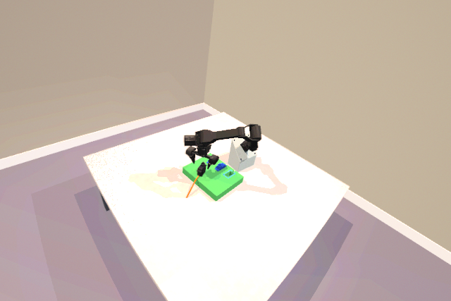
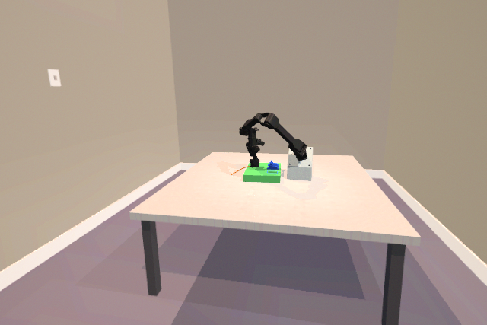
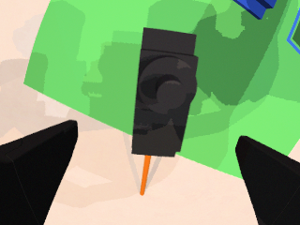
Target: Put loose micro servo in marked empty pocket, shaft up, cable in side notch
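The loose black micro servo (image 1: pixel 201 169) (image 2: pixel 254 163) (image 3: pixel 165 117) is on the green deck (image 1: pixel 218 187) (image 2: pixel 262 178) (image 3: pixel 52 61), near its edge. Its round shaft side faces the wrist camera. Its orange cable (image 1: pixel 192 186) (image 2: pixel 239 169) (image 3: pixel 145 174) reaches out past the deck edge. My gripper (image 1: pixel 201 165) (image 3: pixel 161 137) is wide open above the servo, with nothing held. In the wrist view the servo's cable end lies between the fingertip lines and its body extends ahead of them. The marked pocket is empty, and its blue outline (image 1: pixel 224 175) (image 3: pixel 290 40) is partly cut off in the wrist view.
A blue servo (image 1: pixel 220 166) (image 2: pixel 272 165) (image 3: pixel 255 7) sits on the deck between the loose servo and the pocket. Another blue part is mostly hidden behind the gripper in the top view. The arm's pale base (image 1: pixel 242 162) (image 2: pixel 299 172) stands beside the deck.
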You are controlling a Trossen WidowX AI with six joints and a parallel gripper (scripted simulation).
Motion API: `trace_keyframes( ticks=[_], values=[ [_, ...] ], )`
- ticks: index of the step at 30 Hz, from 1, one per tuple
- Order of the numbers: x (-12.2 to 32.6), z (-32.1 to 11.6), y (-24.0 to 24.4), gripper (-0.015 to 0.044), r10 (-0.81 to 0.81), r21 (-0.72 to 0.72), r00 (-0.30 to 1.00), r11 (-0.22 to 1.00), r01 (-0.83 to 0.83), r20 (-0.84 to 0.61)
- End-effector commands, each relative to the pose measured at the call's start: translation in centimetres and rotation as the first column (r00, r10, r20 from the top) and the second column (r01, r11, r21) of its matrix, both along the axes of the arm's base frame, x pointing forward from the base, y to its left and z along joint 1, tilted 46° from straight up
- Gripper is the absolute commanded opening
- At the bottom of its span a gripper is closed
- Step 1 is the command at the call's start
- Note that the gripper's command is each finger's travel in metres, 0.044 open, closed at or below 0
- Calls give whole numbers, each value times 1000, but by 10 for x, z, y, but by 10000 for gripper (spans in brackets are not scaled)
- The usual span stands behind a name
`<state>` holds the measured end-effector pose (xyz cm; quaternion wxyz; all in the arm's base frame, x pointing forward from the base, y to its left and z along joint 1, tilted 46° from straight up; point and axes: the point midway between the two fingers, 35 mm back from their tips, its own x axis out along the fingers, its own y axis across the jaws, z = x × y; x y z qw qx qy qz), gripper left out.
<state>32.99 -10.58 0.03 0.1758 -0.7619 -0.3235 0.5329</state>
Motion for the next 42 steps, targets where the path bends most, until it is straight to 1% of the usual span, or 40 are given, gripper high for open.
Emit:
trace_keyframes(
  ticks=[1,14,26,31,34,35,39,42],
  values=[
    [1,-2,1,440,-7,2,1000,1000,7,3],
    [5,-14,13,440,-7,3,1000,1000,7,4],
    [5,-14,13,125,-7,3,1000,1000,7,4],
    [5,-14,13,92,-7,3,1000,1000,7,4],
    [4,-10,9,13,-7,3,1000,1000,7,4],
    [3,-7,7,0,-7,2,1000,1000,7,4],
    [-6,7,-3,0,-7,2,1000,1000,7,3],
    [-9,9,-2,0,-7,2,1000,1000,7,3]
  ],
)
